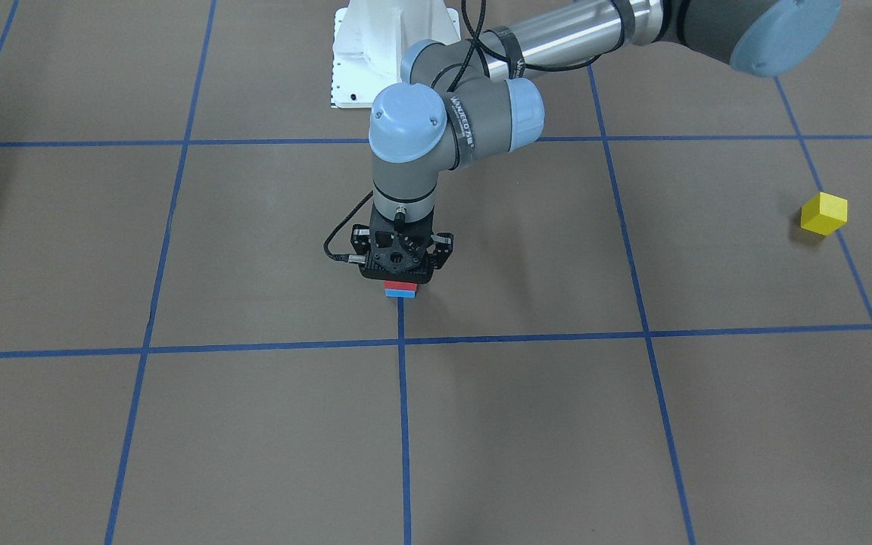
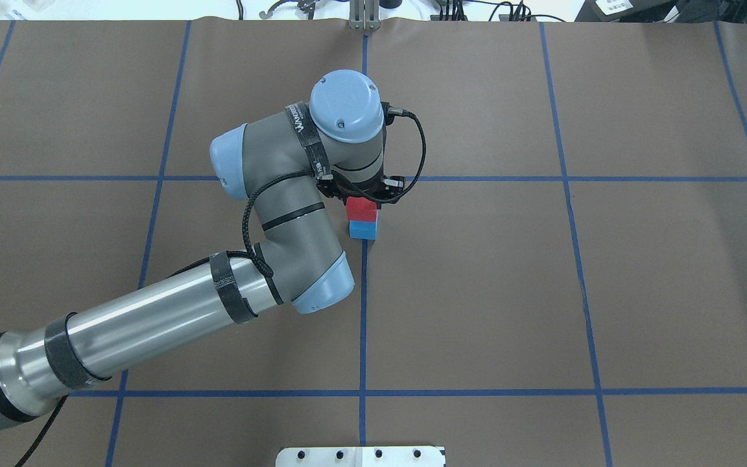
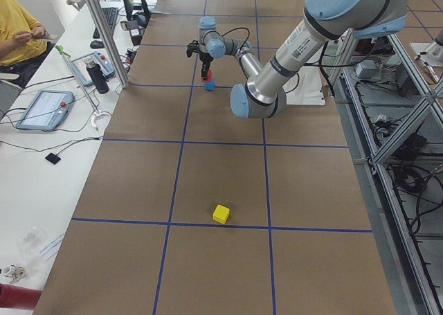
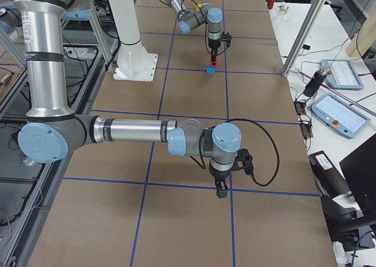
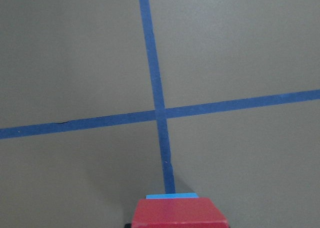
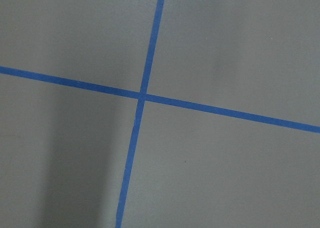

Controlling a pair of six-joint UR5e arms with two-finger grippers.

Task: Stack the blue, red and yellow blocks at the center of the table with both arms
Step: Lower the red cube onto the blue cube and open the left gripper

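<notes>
A brown counter (image 1: 633, 424) is ruled into large squares by blue tape lines (image 1: 403, 424). The left gripper (image 1: 401, 274) points straight down at the centre of the counter, directly over the red block (image 2: 361, 207). The red block is held over the blue block (image 2: 363, 229), which stands beside a tape line near a crossing. The gripper's fingers clamp the red block. The yellow block (image 1: 823, 213) lies alone, well apart from this gripper, toward the robot's left end of the counter. The right gripper (image 4: 222, 191) hangs above bare counter near another tape crossing, well apart from the stack; its opening cannot be judged.
</notes>
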